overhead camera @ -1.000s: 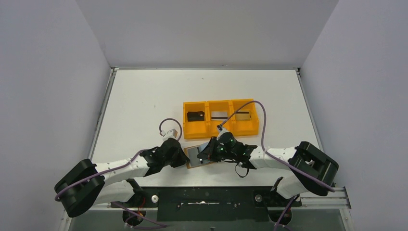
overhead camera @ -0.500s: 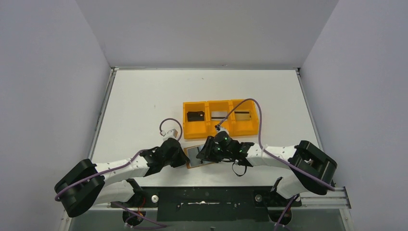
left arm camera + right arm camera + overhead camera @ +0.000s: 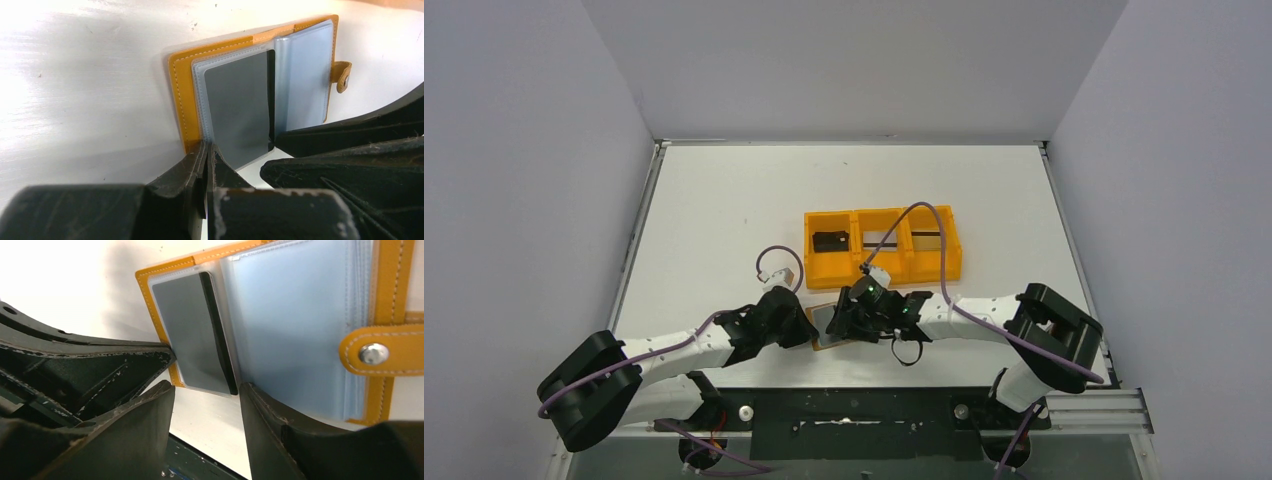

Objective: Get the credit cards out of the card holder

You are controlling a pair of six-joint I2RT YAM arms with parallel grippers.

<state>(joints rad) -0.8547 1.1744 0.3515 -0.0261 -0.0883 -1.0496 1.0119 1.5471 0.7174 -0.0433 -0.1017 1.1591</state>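
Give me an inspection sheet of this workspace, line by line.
Surface: white table, faint marks.
Job's things: card holder lying open near the arms; grey credit card in its clear sleeve.
Clutter: orange tray, dark item in its left compartment.
Grippers: left gripper shut on card holder's corner; right gripper open at the card's end.
Cables: purple cable arching over the tray.
Surroundings: plain grey walls.
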